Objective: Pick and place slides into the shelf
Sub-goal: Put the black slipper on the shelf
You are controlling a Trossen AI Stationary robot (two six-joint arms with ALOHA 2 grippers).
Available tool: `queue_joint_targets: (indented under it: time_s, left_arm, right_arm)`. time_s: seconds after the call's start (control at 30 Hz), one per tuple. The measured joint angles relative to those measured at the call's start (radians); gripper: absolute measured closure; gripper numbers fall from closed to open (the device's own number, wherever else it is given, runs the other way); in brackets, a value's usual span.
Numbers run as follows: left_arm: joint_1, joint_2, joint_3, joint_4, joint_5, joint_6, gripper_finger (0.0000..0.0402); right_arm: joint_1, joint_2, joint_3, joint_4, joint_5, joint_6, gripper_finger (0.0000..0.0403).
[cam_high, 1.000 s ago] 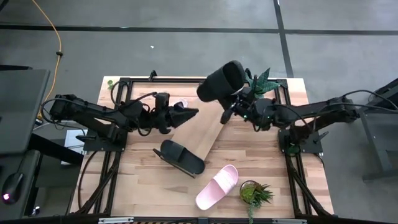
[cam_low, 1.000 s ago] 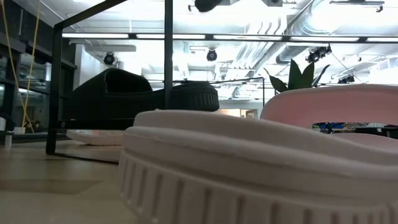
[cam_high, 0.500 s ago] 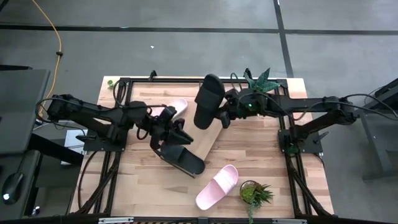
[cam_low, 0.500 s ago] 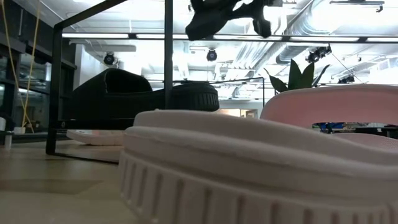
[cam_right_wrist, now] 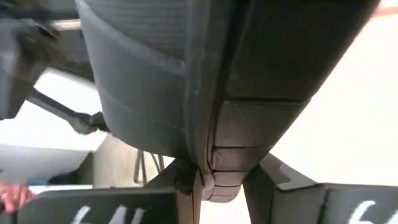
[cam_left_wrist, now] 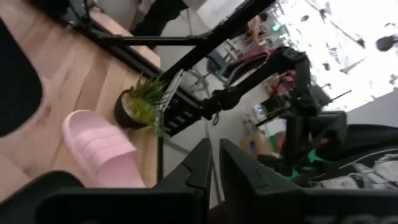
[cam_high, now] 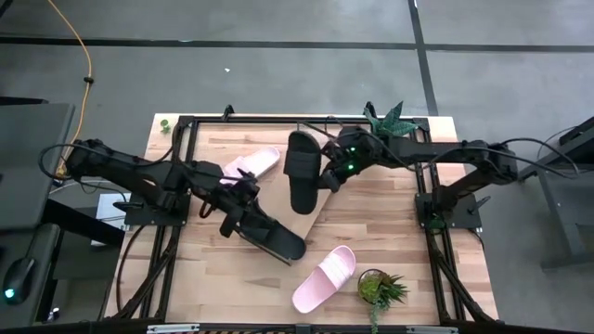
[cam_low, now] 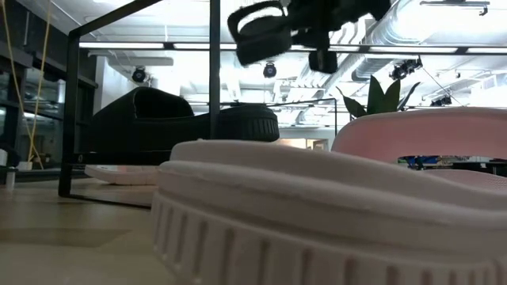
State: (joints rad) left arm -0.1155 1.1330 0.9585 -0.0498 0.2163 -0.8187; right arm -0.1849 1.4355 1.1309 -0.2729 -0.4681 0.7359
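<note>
My right gripper (cam_high: pixel 321 174) is shut on a black slide (cam_high: pixel 302 173), which hangs over the shelf's light board (cam_high: pixel 278 198); the low view shows it high in the air (cam_low: pixel 260 32). A pink slide (cam_high: pixel 255 164) lies flat by the board's far left corner. A second black slide (cam_high: pixel 271 233) lies on the shelf at the board's near end, and a second pink slide (cam_high: pixel 325 277) lies toward the near edge. My left gripper (cam_high: pixel 251 192) hovers by the lying black slide's strap end. Its fingers (cam_left_wrist: pixel 202 168) are shut with nothing between them. My right gripper pinches the black slide's long side edge (cam_right_wrist: pixel 208 155) between its two fingers, about halfway along. It comes from the table's right side, slanting a little downward, across the slide. The slide is lifted clear of the board, lengthwise from far to near.
A black wire frame (cam_high: pixel 186 125) borders the table. A potted plant (cam_high: pixel 380 289) stands at the near right next to the pink slide, and another plant (cam_high: pixel 392 122) stands at the far right. Bare tabletop lies at the near left (cam_high: pixel 195 278).
My right gripper has come down toward the table's near edge and rolled. The black slide, tipped up before, now lies lengthwise over the board. My left gripper has drawn back from the far pink slide toward the near edge, tipped up toward level, and shut.
</note>
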Motion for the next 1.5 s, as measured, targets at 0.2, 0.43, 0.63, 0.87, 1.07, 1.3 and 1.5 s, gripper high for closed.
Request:
queue_joint_targets:
  time_s: [0.2,0.43,0.63,0.87,1.07,1.3,1.5]
  left_arm:
    - [-0.033,-0.016,0.0,-0.072,-0.043,0.002,0.0387]
    - [-0.058,-0.019,0.0,-0.128,-0.078,-0.001,0.0387]
    - [-0.068,-0.02,0.0,-0.159,-0.079,-0.026,0.0387]
    - [-0.122,-0.035,-0.001,-0.223,-0.086,-0.031,0.0387]
    - [-0.175,-0.036,0.0,-0.29,-0.096,-0.03,0.0387]
    - [-0.223,-0.036,0.0,-0.321,-0.15,-0.053,0.0387]
    - [-0.249,-0.036,0.0,-0.326,-0.184,-0.076,0.0387]
  right_arm:
    - [-0.001,0.085,0.042,0.002,-0.069,-0.018,0.0343]
    - [-0.012,0.223,0.235,-0.22,-0.136,-0.18,0.0343]
    - [-0.012,0.325,0.376,-0.459,-0.177,-0.344,0.0343]
    - [-0.012,0.388,0.427,-0.475,-0.209,-0.379,0.0343]
    - [-0.011,0.431,0.427,-0.504,-0.249,-0.403,0.0343]
    - [-0.011,0.469,0.427,-0.535,-0.253,-0.435,0.0343]
    - [-0.001,0.481,0.427,-0.536,-0.254,-0.442,0.0343]
